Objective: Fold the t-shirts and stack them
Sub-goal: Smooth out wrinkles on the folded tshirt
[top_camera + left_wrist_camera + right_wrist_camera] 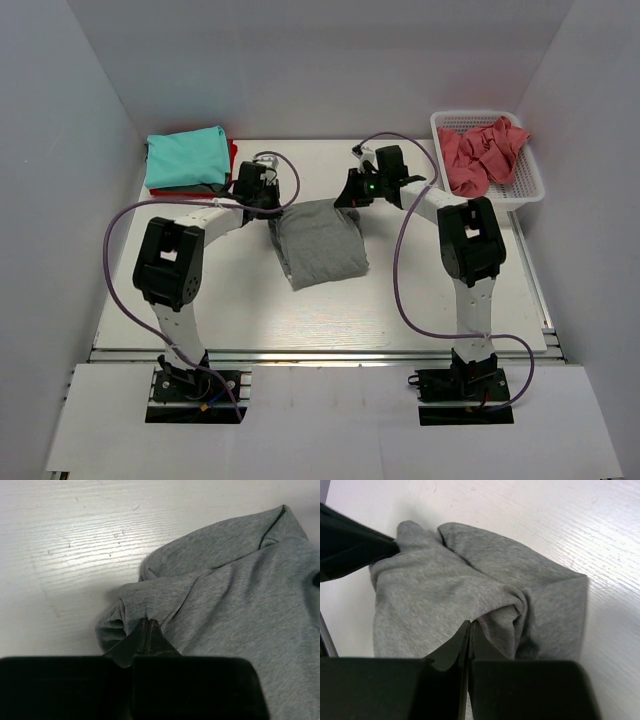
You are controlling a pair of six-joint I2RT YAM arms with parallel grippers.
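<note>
Pinching the grey shirt (322,245), which lies between my left claw (148,625) and right claw (470,626), both clamped on its corners, I'm mid-fold: next I'd lift evenly and fold over.

White wood-grain table (250,320), plain white walls (320,60) on three sides, soft even light

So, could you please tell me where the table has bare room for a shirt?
Bare: the table strip between the grey t-shirt and the near edge, and the corner on the basket's near side. Crowded: the far side, with the teal t-shirt, and left gripper and right gripper pinching the grey one.
</note>
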